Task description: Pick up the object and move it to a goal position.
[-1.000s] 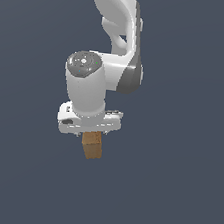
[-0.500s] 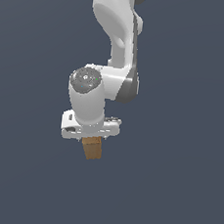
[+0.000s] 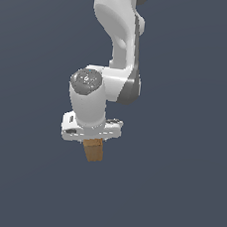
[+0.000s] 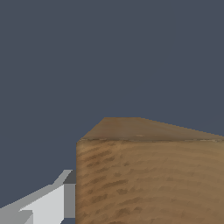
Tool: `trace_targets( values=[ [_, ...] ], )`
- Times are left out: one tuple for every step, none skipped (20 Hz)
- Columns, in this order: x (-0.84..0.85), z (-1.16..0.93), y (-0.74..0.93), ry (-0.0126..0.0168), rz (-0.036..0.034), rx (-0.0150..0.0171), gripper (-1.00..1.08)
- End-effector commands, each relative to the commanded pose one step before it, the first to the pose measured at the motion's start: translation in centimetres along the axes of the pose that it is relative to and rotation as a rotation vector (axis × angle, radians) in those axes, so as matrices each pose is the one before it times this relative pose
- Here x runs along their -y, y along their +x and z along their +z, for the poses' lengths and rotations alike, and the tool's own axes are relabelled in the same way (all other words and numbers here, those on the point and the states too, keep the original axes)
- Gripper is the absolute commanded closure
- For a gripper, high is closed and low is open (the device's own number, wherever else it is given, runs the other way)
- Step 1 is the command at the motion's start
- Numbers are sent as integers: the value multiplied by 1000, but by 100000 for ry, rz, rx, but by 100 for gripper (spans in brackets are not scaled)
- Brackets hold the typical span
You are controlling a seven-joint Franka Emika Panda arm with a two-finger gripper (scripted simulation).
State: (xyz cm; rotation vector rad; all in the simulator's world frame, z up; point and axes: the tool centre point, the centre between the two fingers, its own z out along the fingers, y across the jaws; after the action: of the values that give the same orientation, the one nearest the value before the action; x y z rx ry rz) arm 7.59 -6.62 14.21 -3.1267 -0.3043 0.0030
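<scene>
- The white arm (image 3: pixel 116 41) is reaching down from the top edge of the exterior view, a little toward the exterior view's left of centre, against a plain dark blue-grey backdrop (image 3: pixel 192 144) that is filling the whole picture.
- No worktop or other raised surface is showing in either view, so nothing is offering edges or corners to place things by.
- The arm's rounded wrist housing (image 3: pixel 90 95) is sitting just above the flat white gripper body (image 3: pixel 91 128), which is tilting slightly, its end toward the exterior view's left lying a bit lower.
- The gripper (image 3: pixel 94 144) is pointing downward, and its jaws are closing on the upper end of the object (image 3: pixel 93 150), which is hiding the fingers in the exterior view.
- The object, a brown wood-grain block, is standing with its upper end under the gripper body, narrower than that body and leaning slightly off vertical, with its lower end toward the exterior view's right.
- The block is still resting on the plain blue-grey ground, with only that ground showing beneath and around it.
- In the wrist view, the object (image 4: pixel 148 175) is looming very close, showing a broad grained face and a narrower, darker face beyond it.
- One pale grey finger (image 4: pixel 48 201) is pressing against the block's side in the wrist view; the other finger is out of the picture.
</scene>
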Motion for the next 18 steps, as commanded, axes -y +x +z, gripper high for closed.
trace_targets(
  values=[
    [17, -47, 60, -32, -19, -165, 108],
    [0, 0, 0, 0, 0, 0, 108],
    [0, 26, -51, 23, -8, 117, 108],
    [-1, -4, 16, -14, 33, -59, 108],
    [-11, -33, 40, -50, 112, -205, 108],
    [-17, -50, 68, -82, 182, -336, 108],
    [-23, -69, 96, -114, 254, -467, 108],
    [-30, -90, 123, -147, 327, -602, 108],
    [-36, -109, 151, -179, 399, -735, 108],
    [-43, -130, 178, -212, 473, -870, 108],
    [-48, -147, 206, -243, 543, -1000, 108],
    [-55, -169, 232, -276, 615, -1134, 108],
    [-62, -189, 259, -308, 687, -1266, 108],
    [-68, -208, 286, -339, 757, -1397, 108],
    [-74, -227, 312, -371, 827, -1527, 108],
    [-81, -247, 339, -402, 897, -1657, 108],
    [-87, -267, 365, -433, 966, -1787, 108],
    [-93, -286, 391, -464, 1034, -1915, 108]
  ],
)
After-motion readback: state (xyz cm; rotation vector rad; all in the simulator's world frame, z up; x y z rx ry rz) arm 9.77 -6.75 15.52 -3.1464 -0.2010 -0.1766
